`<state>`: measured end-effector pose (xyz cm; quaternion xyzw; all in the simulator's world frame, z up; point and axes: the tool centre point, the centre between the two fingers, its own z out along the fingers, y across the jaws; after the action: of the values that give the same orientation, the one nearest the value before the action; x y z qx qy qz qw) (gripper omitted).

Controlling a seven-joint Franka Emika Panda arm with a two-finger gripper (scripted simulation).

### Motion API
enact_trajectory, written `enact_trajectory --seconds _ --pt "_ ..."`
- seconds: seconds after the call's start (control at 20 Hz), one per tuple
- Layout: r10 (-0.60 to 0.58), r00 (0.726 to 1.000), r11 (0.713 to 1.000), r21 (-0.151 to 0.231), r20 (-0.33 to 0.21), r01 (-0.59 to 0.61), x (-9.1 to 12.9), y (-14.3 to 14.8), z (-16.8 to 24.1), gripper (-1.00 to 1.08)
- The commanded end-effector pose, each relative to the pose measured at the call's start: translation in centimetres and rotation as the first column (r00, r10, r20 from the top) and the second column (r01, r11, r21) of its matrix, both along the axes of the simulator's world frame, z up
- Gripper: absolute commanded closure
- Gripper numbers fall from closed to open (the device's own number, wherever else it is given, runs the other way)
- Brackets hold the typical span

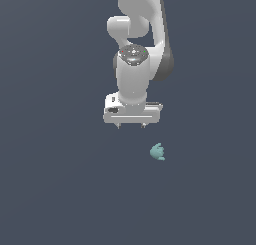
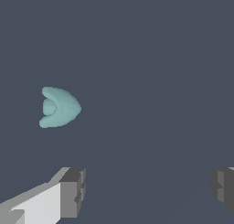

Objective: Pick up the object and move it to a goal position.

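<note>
Small teal blob (image 1: 158, 152) sitting alone on the flat dark floor (image 1: 50, 189), untouched. Lumpy and rounded, with a little nub in a hollow on one side, almost like a chunky arrowhead in the wrist view (image 2: 59, 107). Matte, pale, no shine or markings. Probably hard plastic-ish, but honestly too tiny in the exterior view to say more than that.

Relative to the blob: gripper (image 1: 131, 125) above it and off toward the exterior view's left, not touching, clear gap between. Not lined up over the blob either, so the blob lies outside the span of the fingers rather than between them. Same story from the wrist camera, blob well clear of both fingertips (image 2: 73, 191).

Gripper spread wide, holding nothing. Short dark grey blocky pads with ridged faces, on a smooth white boxy hand. Arm (image 1: 132, 74) behind it all glossy white rounded shells with darker joints.

Progress: basically at the start. Nothing grabbed, nothing lifted, nothing carried. Still to do, by the look of it: slide over until the blob sits between the fingers, drop down, close, lift, then haul it to the goal. No goal marker visible in either view, so no telling where that is.

Guessing the grab could be fiddly: small rounded lump, wide flat pads, easy to squirt out sideways if the squeeze lands on a curved bit rather than across the fat body.

Floor plain, uniform slate grey, no texture.
</note>
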<state>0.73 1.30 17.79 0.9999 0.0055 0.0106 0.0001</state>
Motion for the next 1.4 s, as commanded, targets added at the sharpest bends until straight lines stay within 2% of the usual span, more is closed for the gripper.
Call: enact_trajectory --seconds 0.0,0.55,0.95,1.35 --pt "0.000 1.000 1.000 0.000 0.000 0.000 0.0 0.0 0.0 -0.92" --pt "0.002 1.000 1.000 0.000 0.000 -0.002 0.0 0.1 0.0 -0.92" --pt "0.086 0.996 0.996 -0.013 -0.015 -0.086 -0.5 2.3 -1.2 -0.92" --pt "0.066 0.998 0.998 -0.011 -0.015 -0.066 0.0 2.7 -1.6 -0.92"
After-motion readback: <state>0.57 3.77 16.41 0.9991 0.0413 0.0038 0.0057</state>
